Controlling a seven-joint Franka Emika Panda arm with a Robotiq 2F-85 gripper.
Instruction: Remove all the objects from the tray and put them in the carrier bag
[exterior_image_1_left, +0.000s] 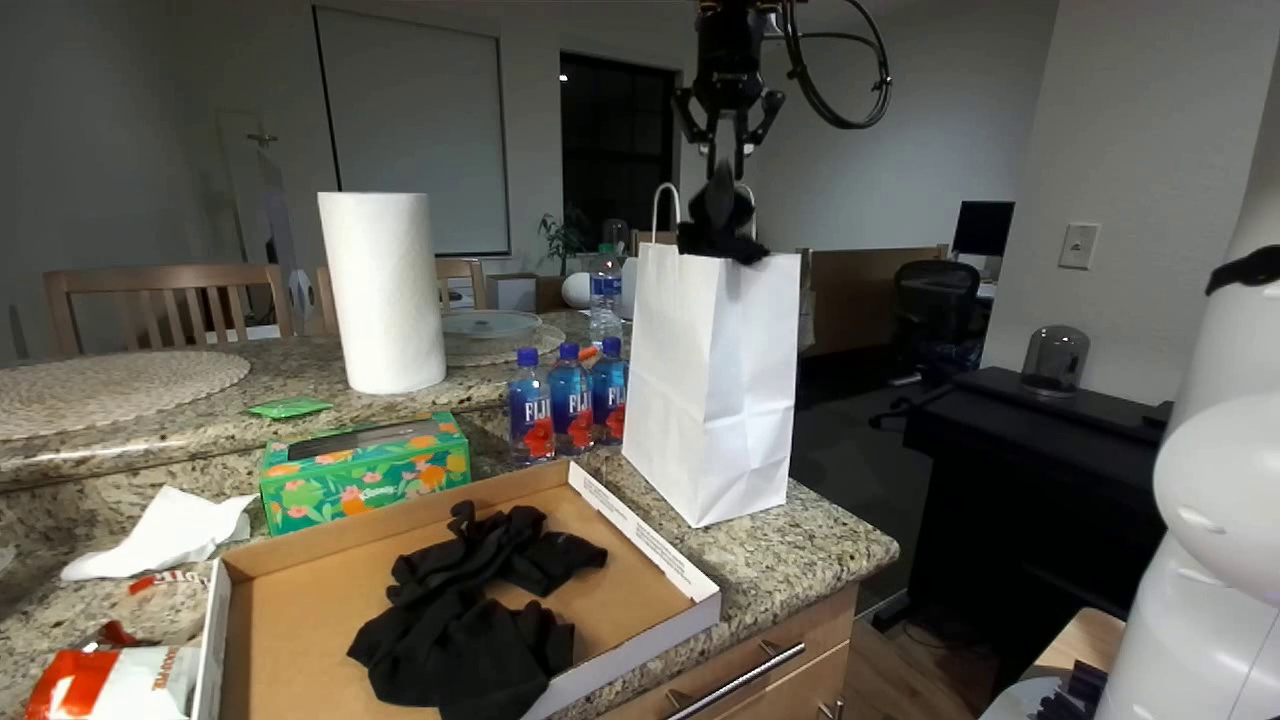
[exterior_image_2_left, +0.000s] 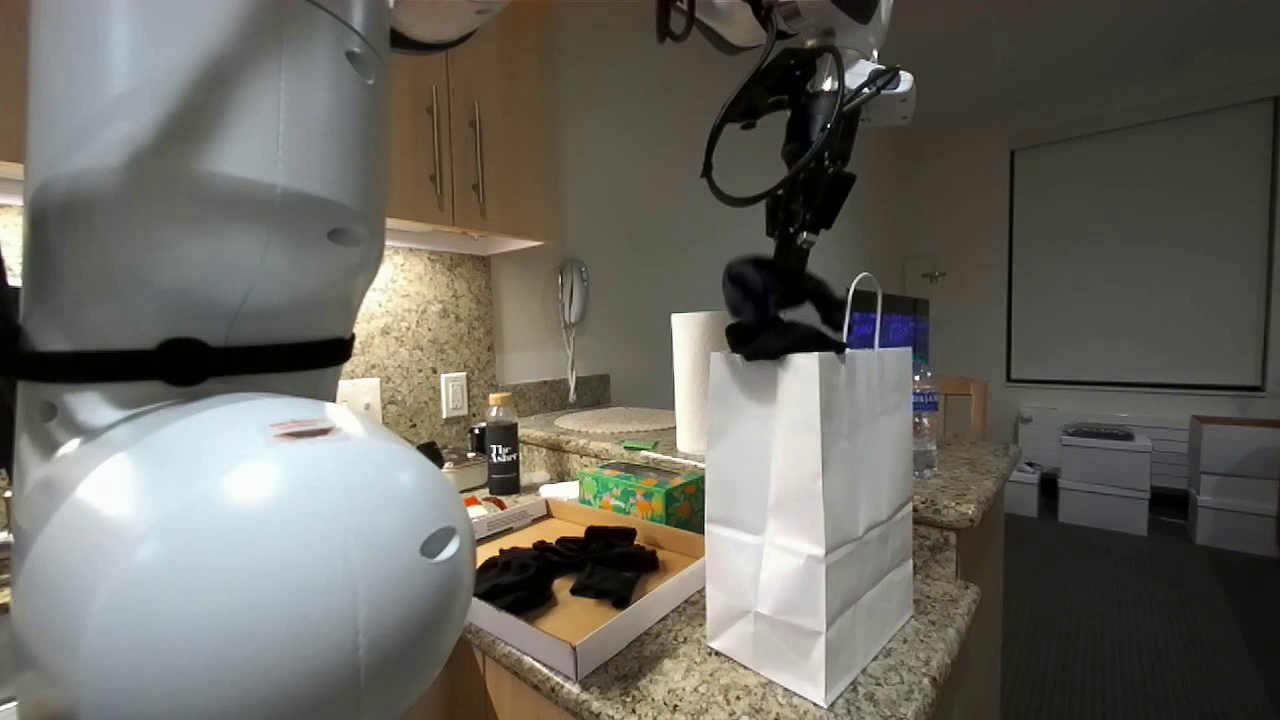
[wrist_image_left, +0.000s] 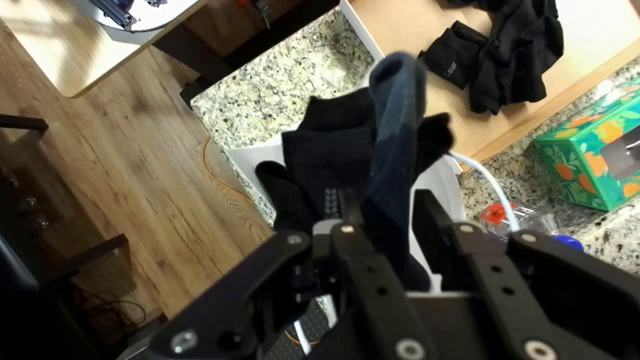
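The white carrier bag (exterior_image_1_left: 712, 400) stands upright on the counter, beside the brown cardboard tray (exterior_image_1_left: 290, 610). Several limp black objects (exterior_image_1_left: 470, 610) lie bunched in the tray, also visible in the wrist view (wrist_image_left: 510, 60). Another black cloth bundle (exterior_image_2_left: 775, 315) sits at the bag's top rim, part of it rising toward my gripper (exterior_image_1_left: 726, 172). In the wrist view the fingers of the gripper (wrist_image_left: 387, 202) are apart. A fold of the dark cloth (wrist_image_left: 395, 150) extends between them, with a gap on the right finger's side. The cloth hides much of the bag's mouth.
Close behind the bag stand water bottles (exterior_image_1_left: 571, 400). A green tissue box (exterior_image_1_left: 370, 470) borders the tray, and a paper-towel roll (exterior_image_1_left: 385, 290) rises from the raised ledge. A twisted bag handle (exterior_image_2_left: 866, 300) sticks up near the gripper. The counter edge (exterior_image_1_left: 880, 560) runs close to the bag.
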